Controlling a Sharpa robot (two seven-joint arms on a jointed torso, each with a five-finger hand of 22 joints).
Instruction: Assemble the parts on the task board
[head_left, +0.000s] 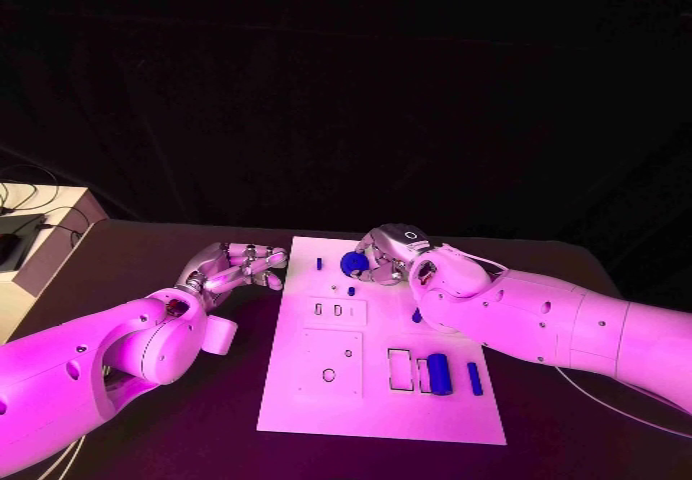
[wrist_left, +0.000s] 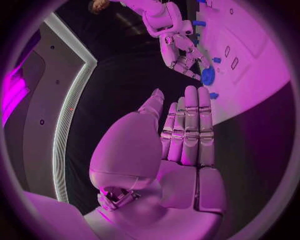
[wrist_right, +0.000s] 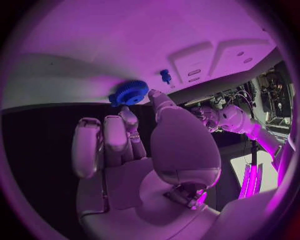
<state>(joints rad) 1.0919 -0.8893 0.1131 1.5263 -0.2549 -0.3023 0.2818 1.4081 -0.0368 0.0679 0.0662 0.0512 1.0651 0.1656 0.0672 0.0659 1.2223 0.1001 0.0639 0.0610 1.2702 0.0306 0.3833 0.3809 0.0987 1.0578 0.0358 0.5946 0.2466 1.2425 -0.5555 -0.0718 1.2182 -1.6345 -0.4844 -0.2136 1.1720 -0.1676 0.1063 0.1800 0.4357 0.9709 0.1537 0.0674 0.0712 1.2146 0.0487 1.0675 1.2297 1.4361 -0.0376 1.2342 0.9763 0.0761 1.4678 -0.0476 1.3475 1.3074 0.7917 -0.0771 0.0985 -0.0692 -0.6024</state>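
While a blue gear is beside the right hand and the left hand is kept empty with fingers apart, several blue parts are left loose on the board.

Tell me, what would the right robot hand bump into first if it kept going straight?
Probably the blue gear. The right robot hand points its fingertips right at it on the white board, though I can't tell if they touch.

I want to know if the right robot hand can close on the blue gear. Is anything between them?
Nothing visible. The right robot hand is at the gear on the board, fingertips beside it, with no other part in the gap.
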